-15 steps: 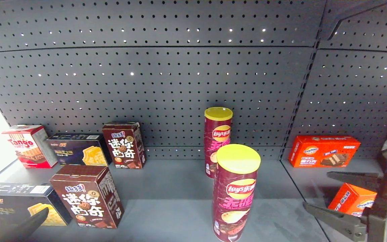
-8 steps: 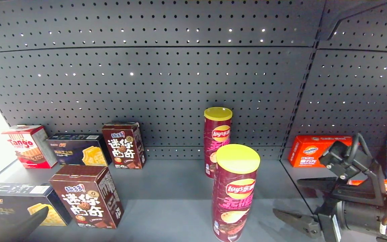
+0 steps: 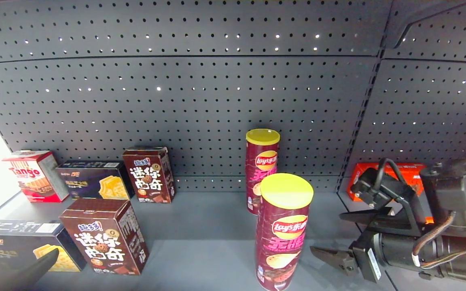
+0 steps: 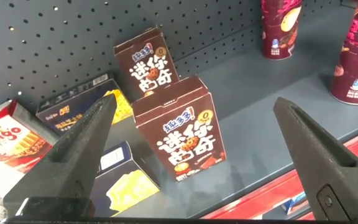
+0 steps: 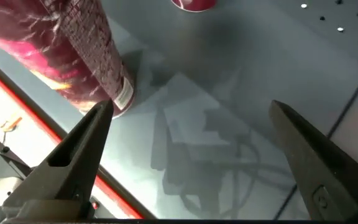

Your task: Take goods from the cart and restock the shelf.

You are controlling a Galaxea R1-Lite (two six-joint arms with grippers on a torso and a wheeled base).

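Right gripper (image 3: 328,233), jaws spread and empty, stood just right of the upright front can (image 3: 283,230); left gripper (image 4: 194,106), also spread, well apart.

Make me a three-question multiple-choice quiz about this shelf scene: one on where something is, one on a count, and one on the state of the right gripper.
1. Where is the right gripper?
A. Over the red wafer box
B. Just right of the front chip can
C. On top of the brown cookie boxes

2. How many yellow-lidded chip cans stand on the shelf?
A. One
B. Two
C. Four

3. What state is the right gripper in?
A. Shut on a chip can
B. Shut on an orange box
C. Open and empty

Answers:
1 B, in the head view it sits low beside that can.
2 B, there is the front can plus a rear chip can near the back panel.
3 C, its jaws stand wide apart with only bare shelf between them.
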